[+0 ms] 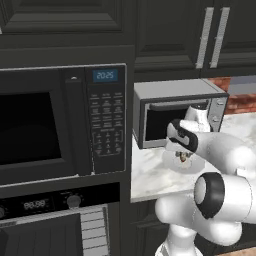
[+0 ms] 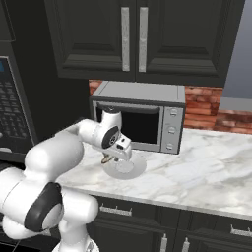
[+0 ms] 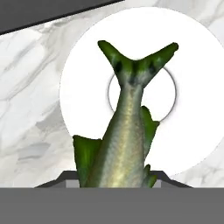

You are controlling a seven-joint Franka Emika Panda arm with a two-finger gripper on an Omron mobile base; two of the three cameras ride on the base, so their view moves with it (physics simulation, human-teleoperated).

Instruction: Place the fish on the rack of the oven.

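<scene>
Dark kitchen: black cabinets above, red brick backsplash, white marble worktop (image 2: 206,172). A silver toaster oven (image 2: 140,117) sits at the back of the worktop near its left end. In the tall unit to the left, a black microwave (image 1: 60,125) with keypad and blue clock is stacked over the black wall oven (image 1: 55,220), whose control strip has a small display and a round knob; the oven door is open, with the rack showing at the bottom edge of the left base view.

A round white plate (image 2: 125,167) lies on the worktop near the front edge, in front of the toaster oven. The gripper (image 2: 110,157) is just above the plate, clamped on the fish (image 3: 124,140). In the hand view the fish runs up from between the finger tips, forked green tail outermost and lying over the plate's centre ring, silvery olive body and green fins nearer the camera. In the base views the fish shows as a small brownish bit under the hand. Whether the tail touches the plate: can't tell.
</scene>
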